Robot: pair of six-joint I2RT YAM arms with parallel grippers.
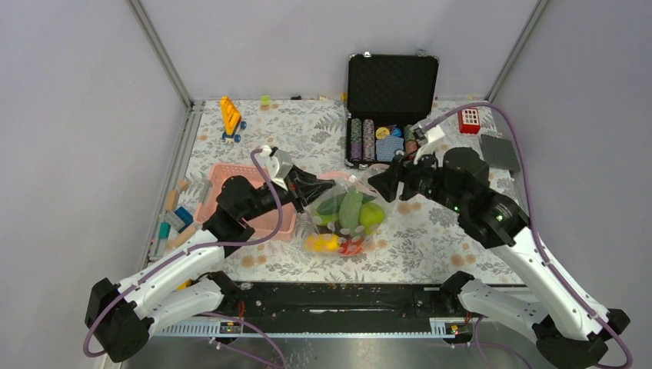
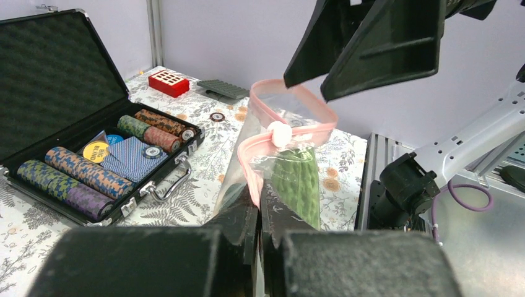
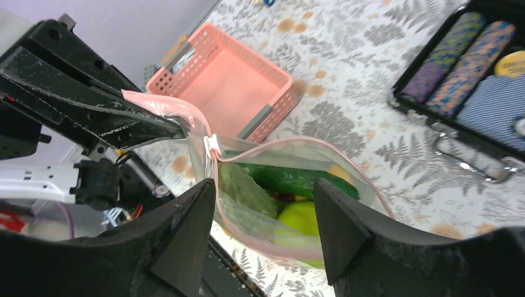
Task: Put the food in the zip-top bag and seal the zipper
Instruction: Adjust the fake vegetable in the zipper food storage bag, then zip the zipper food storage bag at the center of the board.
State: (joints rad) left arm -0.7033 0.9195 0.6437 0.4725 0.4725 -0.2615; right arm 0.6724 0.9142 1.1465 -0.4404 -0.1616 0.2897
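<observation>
Up close in the left wrist view, pinches the clear plastic of the zip-top bag [image 2: 244, 161] with the left gripper [image 2: 259, 210], jaws pressed together just below one end of the pink zipper [image 2: 291, 131], and holds that end up off the table. Spreads the right gripper [image 3: 263, 185] wide, both fingers above the bag's mouth, gripping nothing. Keeps the bag in the middle of the flowered table [image 1: 430, 231], between the pink basket [image 3: 229, 80] and the black poker-chip case [image 1: 388, 115], propped upright between the two arms. Shows the food already inside: a long green cucumber [image 3: 291, 179], a green leafy piece [image 3: 241, 189], a yellow-green round fruit [image 3: 300, 216], and yellow and red pieces at the bottom in the top view. Shows no food in the visible part of the basket, nor any loose on the table, so looks done with loading. Leaves the sealing: gapes as a wide pink loop at the mouth, with a small white knob [image 2: 278, 133], probably the slider, near the pinched end. Probably calls for closing the right fingers on that strip and running them along it to the far end.
</observation>
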